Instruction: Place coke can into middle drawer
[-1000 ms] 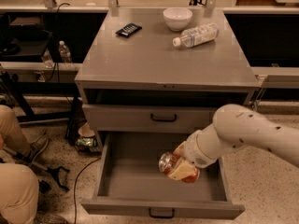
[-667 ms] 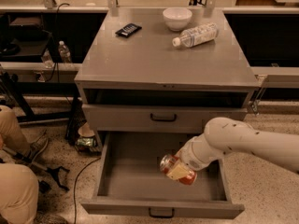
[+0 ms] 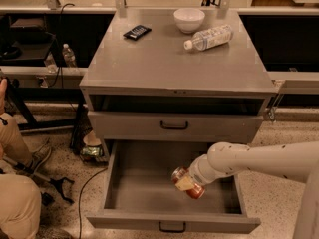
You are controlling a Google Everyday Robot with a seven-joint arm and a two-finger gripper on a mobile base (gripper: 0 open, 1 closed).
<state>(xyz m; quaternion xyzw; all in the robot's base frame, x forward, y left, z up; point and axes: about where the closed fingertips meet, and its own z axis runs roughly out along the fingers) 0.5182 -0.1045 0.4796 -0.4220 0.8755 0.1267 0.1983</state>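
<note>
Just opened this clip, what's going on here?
The robot's arm reaches in from the right, its gripper closed around the coke can. The can is tilted and held inside the open middle drawer, toward the right side of its tray, and is not yet released. Whether it touches the drawer floor is unclear. The drawer front above is shut. On the cabinet top, far from the arm, are a white bowl, a water bottle lying on its side and a small black device.

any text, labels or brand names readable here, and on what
None can be read.
Small red aluminium soda can, in the gripper over the open grey metal drawer: lettering blurred.
Clear plastic water bottle: label too blurred.
Flat black object: nothing legible.
</note>
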